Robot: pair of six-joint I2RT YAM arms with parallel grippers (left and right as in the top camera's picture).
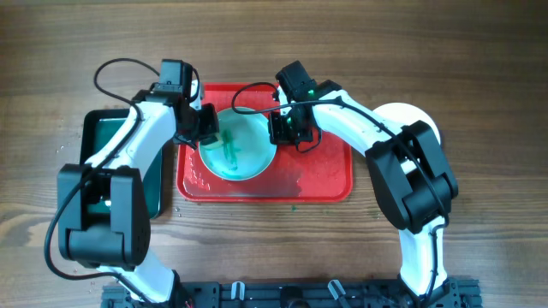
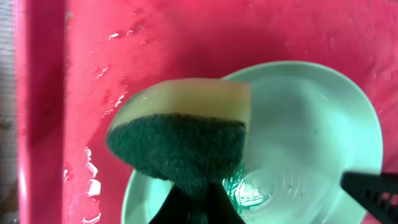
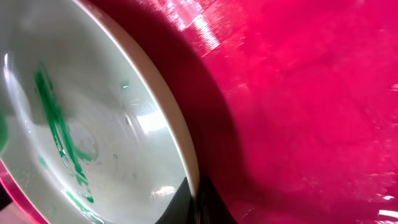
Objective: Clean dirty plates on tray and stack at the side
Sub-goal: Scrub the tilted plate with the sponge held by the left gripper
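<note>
A pale turquoise plate (image 1: 240, 147) with green smears lies on the red tray (image 1: 321, 180). My left gripper (image 1: 208, 127) is shut on a yellow and dark green sponge (image 2: 180, 134), held over the plate's left rim (image 2: 311, 124). My right gripper (image 1: 280, 128) is shut on the plate's right rim (image 3: 177, 130), which is tilted above the tray floor (image 3: 311, 93). A green streak (image 3: 59, 134) runs across the plate's centre. Another plate (image 1: 409, 117) lies on the table to the right of the tray, partly hidden by my right arm.
A dark green tray (image 1: 107, 141) sits left of the red tray, under my left arm. Water droplets and foam lie on the red tray's left floor (image 2: 87, 180). The table is brown wood (image 1: 479, 205).
</note>
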